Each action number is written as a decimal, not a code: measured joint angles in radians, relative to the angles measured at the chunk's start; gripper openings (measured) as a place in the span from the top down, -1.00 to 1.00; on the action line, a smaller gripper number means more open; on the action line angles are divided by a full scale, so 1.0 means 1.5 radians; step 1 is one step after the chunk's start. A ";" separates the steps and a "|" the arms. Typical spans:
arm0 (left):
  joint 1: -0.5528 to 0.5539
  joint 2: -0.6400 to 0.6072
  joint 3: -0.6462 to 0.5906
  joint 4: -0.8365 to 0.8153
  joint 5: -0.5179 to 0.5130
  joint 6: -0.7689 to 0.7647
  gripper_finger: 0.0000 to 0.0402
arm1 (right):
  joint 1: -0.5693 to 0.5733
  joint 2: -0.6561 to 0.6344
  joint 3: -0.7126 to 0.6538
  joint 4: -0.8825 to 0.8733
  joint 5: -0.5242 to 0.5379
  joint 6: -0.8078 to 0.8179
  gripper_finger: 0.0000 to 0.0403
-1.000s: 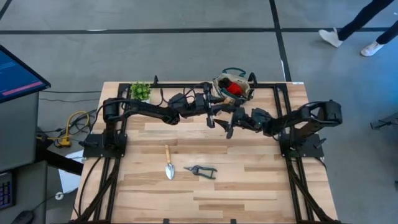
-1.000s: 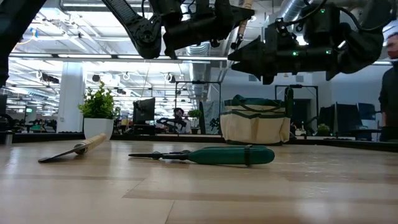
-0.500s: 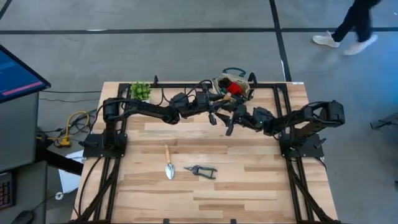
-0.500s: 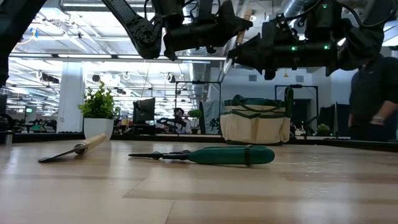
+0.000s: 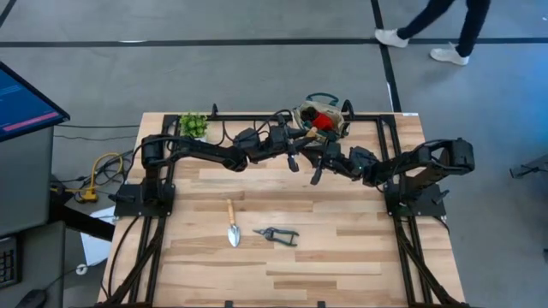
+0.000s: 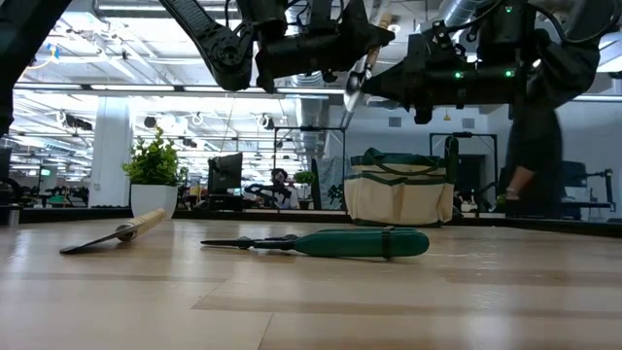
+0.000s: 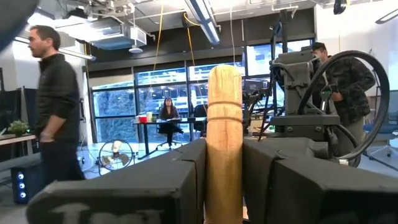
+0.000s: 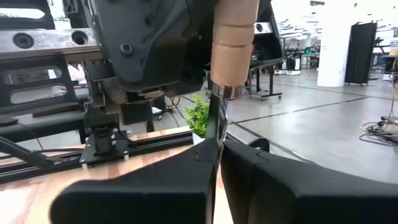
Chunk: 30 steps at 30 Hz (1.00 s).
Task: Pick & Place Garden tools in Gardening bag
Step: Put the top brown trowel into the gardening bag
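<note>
Left pincer (image 5: 292,147): we see it clamped on a trowel's wooden handle (image 7: 224,137).
Right pincer (image 5: 318,168): clamped on that trowel's metal neck (image 8: 216,121).
Location: above tabletop (image 5: 342,248), near gardening bag (image 5: 318,118).

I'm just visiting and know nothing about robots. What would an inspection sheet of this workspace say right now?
Surface: light wooden plank table, black rails around it.
Job's things: wooden-handled metal trowel and green-handled shears lie flat on it, apart. The beige fabric bag with green trim stands at the far edge with a red item inside. A second wooden-handled implement is held in the air.
Clutter: small green potted plant at the far edge.
Tools: left tool clamps the airborne implement's wooden handle; right tool closes on its metal neck.
Cables: yellow cable on the floor beside the table.
Surroundings: person beyond the table; blue-lit monitor.
</note>
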 joint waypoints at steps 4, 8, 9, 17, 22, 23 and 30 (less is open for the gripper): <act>0.000 0.000 0.000 -0.002 0.002 0.000 0.72 | 0.001 0.000 0.000 -0.001 0.021 -0.011 0.99; 0.000 0.000 0.000 -0.002 0.006 -0.006 0.63 | 0.001 0.000 0.000 -0.001 0.022 -0.015 1.00; -0.001 0.000 0.000 -0.002 0.005 -0.007 0.61 | 0.001 0.000 0.000 -0.001 0.022 -0.016 1.00; -0.001 0.000 0.000 -0.006 0.003 -0.007 0.50 | 0.001 0.000 0.000 -0.001 0.022 -0.017 1.00; -0.001 0.000 0.000 -0.002 0.003 -0.005 0.34 | 0.001 0.000 0.000 -0.001 0.013 -0.017 1.00; -0.001 0.000 0.000 -0.002 0.001 -0.005 0.29 | 0.001 0.000 0.000 -0.001 0.013 -0.017 1.00; 0.000 -0.010 -0.001 -0.004 -0.001 -0.003 -0.11 | 0.001 0.000 0.000 -0.003 0.014 -0.016 1.00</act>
